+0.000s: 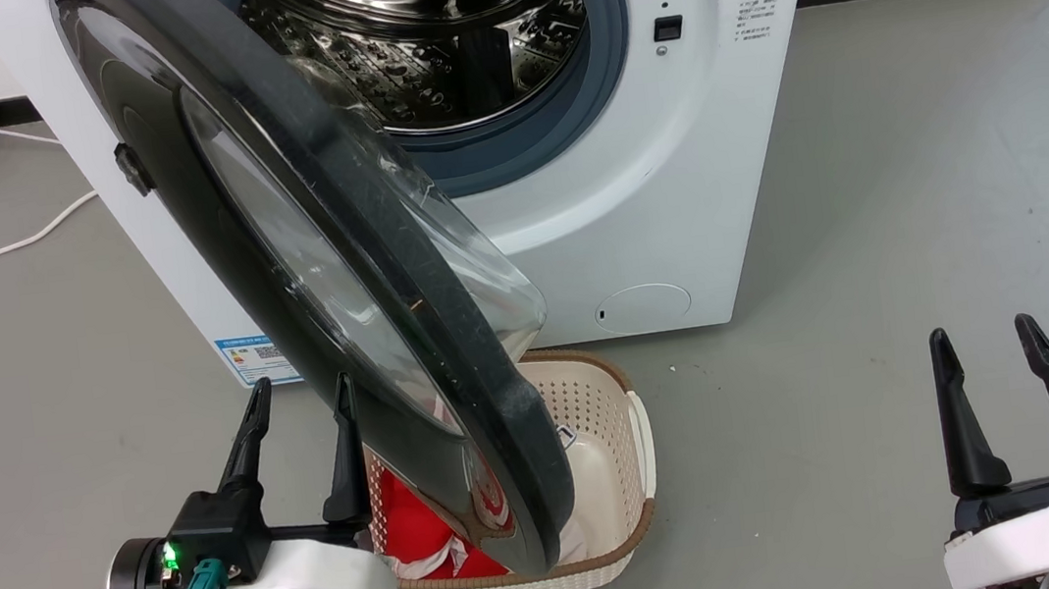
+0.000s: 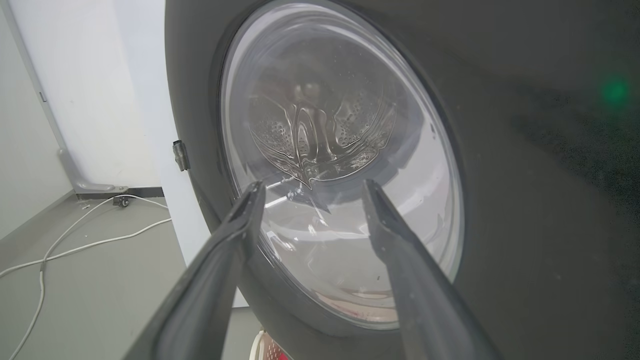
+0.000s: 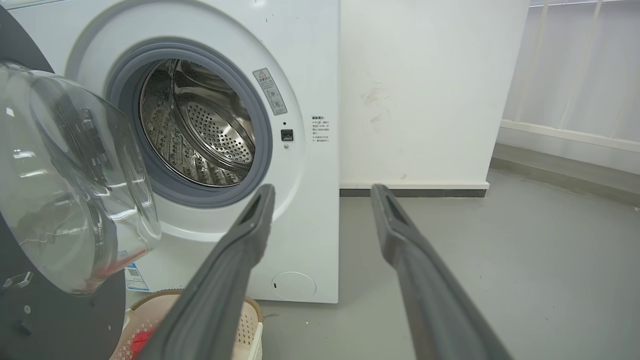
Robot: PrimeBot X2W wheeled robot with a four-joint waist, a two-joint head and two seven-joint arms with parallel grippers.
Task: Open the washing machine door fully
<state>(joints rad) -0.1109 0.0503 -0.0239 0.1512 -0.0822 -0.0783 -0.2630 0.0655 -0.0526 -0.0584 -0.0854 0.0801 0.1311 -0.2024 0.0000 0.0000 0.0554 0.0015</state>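
Grey floor (image 1: 874,245) ahead: the washing machine door (image 1: 303,260) stands roughly half open over a basket (image 1: 635,440), my left gripper (image 1: 301,384) beside its outer face and right gripper (image 1: 981,329) both spread empty, so more swing remains.

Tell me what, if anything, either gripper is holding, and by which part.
Nothing is held. Both are open: the left gripper facing the washing machine door, the right gripper over the floor.

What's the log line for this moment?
washing machine door: partly open | left tool: open, by door | right tool: open, empty
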